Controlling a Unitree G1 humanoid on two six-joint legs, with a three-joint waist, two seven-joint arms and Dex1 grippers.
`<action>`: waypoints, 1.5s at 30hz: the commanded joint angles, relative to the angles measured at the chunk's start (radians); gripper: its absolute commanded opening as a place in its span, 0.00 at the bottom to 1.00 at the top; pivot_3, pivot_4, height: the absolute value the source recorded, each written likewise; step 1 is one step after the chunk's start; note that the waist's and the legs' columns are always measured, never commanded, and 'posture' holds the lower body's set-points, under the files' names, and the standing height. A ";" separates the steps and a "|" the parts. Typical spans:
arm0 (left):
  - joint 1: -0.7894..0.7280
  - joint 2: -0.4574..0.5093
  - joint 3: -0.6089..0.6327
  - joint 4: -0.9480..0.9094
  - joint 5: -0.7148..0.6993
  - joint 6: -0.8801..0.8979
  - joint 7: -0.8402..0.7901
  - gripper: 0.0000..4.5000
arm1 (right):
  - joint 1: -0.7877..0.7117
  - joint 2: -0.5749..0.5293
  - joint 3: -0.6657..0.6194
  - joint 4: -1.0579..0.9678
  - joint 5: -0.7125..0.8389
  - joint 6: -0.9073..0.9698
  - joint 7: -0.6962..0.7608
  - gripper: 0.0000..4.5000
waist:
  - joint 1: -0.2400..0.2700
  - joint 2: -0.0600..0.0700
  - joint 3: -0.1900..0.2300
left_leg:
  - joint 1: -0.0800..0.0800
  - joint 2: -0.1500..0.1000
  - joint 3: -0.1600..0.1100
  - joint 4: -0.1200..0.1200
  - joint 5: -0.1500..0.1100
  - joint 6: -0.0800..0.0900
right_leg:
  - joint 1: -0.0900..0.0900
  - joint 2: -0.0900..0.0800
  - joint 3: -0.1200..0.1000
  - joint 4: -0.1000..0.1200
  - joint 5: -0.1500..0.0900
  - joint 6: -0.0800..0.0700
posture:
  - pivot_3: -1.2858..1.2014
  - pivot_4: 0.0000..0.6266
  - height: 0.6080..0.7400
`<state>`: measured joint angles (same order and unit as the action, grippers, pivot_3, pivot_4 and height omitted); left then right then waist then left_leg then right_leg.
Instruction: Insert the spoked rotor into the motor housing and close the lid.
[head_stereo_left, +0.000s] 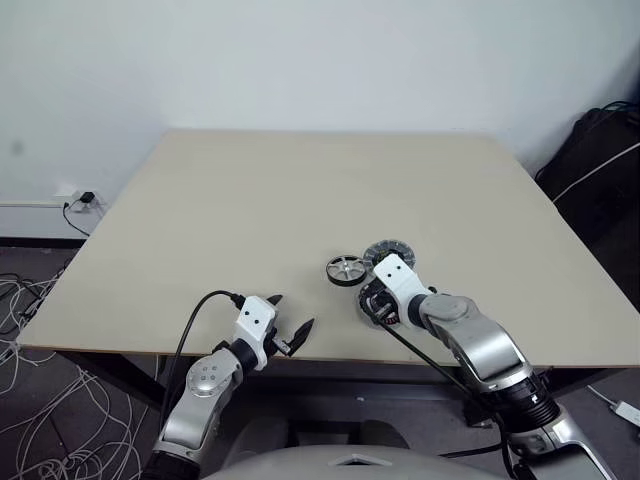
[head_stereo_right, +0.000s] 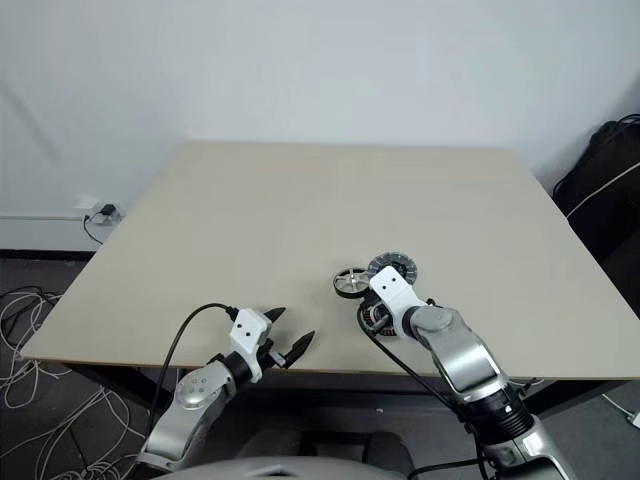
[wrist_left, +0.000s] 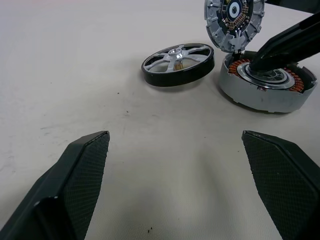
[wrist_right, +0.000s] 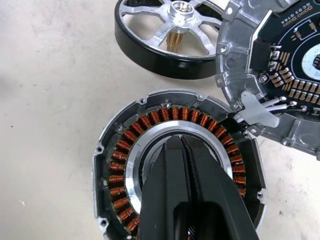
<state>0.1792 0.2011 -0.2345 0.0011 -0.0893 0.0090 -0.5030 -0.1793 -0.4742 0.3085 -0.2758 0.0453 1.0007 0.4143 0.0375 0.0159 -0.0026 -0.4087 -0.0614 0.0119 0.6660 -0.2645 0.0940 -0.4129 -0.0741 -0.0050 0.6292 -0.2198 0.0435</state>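
Near the table's (head_stereo_left: 200, 200) front edge the left gripper (head_stereo_left: 290, 325) hovers with fingers spread wide, holding nothing. To its right, the right gripper (wrist_right: 181, 145), fingers pressed together, pokes into the motor housing's (wrist_right: 150, 125) silvery centre. Just beyond lie the spoked rotor (head_stereo_left: 345, 269) and, right of it, the lid (head_stereo_left: 392, 250), tilted against the housing

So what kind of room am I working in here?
Probably a lab or workshop test space: a plain beige tabletop against a bare white wall, loose white cables on the floor, a wall power socket.
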 joint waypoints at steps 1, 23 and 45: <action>-0.016 -0.005 0.001 -0.005 -0.004 -0.026 -0.004 1.00 | -0.002 -0.014 -0.016 -0.033 -0.003 0.012 0.000 0.01 | 0.000 0.000 0.000 | 0.000 0.000 0.000 0.000 0.000 0.000 | 0.000 0.000 0.000 0.000 0.000 0.000 | 0.52 0.00 1.00; -0.023 -0.008 -0.001 0.006 -0.001 -0.032 -0.002 1.00 | 0.020 -0.051 -0.027 -0.039 -0.004 0.016 0.002 0.01 | 0.000 0.000 -0.001 | 0.000 0.000 0.000 0.000 0.000 0.000 | 0.001 0.000 0.000 0.000 0.000 0.000 | 0.52 0.00 1.00; -0.022 -0.003 -0.001 -0.003 -0.004 -0.029 -0.003 1.00 | 0.002 0.010 -0.024 -0.031 -0.007 -0.010 -0.025 0.01 | 0.000 0.000 -0.001 | 0.000 0.000 0.000 0.000 0.000 0.000 | 0.000 0.000 0.000 0.000 0.000 0.000 | 0.52 0.00 1.00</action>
<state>0.1656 0.1997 -0.2361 0.0268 -0.0893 -0.0066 -0.5034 -0.1532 -0.4683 0.2903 -0.2933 0.0442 1.0073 0.3924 0.0373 0.0157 -0.0035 -0.4083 -0.0614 0.0119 0.6661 -0.2645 0.0940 -0.4125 -0.0740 -0.0051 0.6293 -0.2198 0.0435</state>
